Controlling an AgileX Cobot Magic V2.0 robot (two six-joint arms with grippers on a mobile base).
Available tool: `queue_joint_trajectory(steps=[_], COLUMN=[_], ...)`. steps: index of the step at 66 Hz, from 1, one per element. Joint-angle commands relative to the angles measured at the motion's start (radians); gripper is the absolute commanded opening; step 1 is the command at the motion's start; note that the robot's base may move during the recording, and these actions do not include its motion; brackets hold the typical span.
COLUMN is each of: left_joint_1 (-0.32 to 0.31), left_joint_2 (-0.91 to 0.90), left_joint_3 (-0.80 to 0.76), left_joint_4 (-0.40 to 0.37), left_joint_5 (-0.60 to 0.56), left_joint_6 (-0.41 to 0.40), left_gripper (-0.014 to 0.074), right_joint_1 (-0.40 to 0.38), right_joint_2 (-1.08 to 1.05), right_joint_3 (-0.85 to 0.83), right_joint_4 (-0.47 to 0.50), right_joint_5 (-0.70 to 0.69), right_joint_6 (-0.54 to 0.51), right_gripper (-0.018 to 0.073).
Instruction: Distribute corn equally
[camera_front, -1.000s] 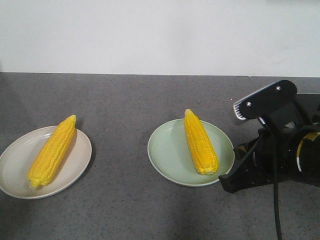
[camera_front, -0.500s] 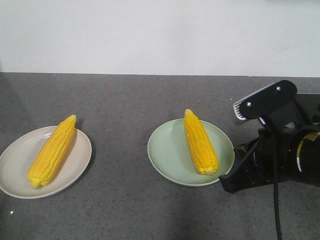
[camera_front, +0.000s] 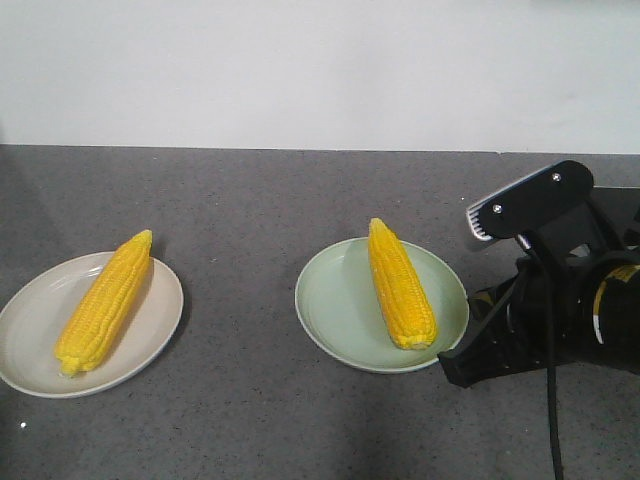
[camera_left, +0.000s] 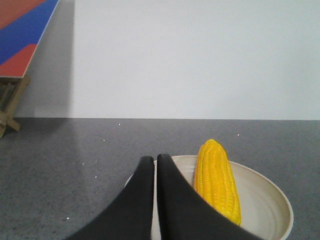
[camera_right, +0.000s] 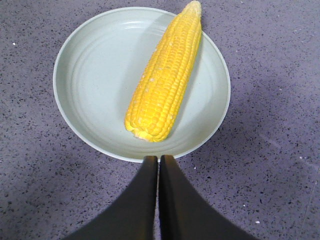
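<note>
One ridged yellow cob (camera_front: 102, 302) lies on the smooth cream plate (camera_front: 160, 312) at lower left, another (camera_front: 401, 283) on the pale-green plate (camera_front: 335, 300). Both grippers (left (camera_left: 155, 160), right (camera_right: 158, 159)) are pressed together, empty.

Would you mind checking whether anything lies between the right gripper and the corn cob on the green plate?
Nothing visible does. In the right wrist view the right gripper, fingers closed together, sits just outside the green plate's near rim, and only bare plate surface separates it from the cob's blunt end.
</note>
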Motion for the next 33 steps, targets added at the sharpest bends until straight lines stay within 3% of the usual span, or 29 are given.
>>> queue_joint_trajectory(steps=[1, 33], left_joint_1=[-0.001, -0.001], left_joint_2=[-0.017, -0.016], left_joint_3=[0.014, 0.013], left_joint_4=[-0.009, -0.009], left_joint_5=[-0.112, -0.108], left_joint_6=[-0.011, -0.011], left_gripper=[-0.0008, -0.0007], right_joint_1=[-0.002, -0.002], right_joint_2=[-0.019, -0.019], right_joint_3=[-0.025, -0.025], right_joint_4=[-0.022, -0.022], right_joint_5=[-0.043, -0.04], right_joint_6=[-0.002, -0.002], right_gripper=[-0.001, -0.001])
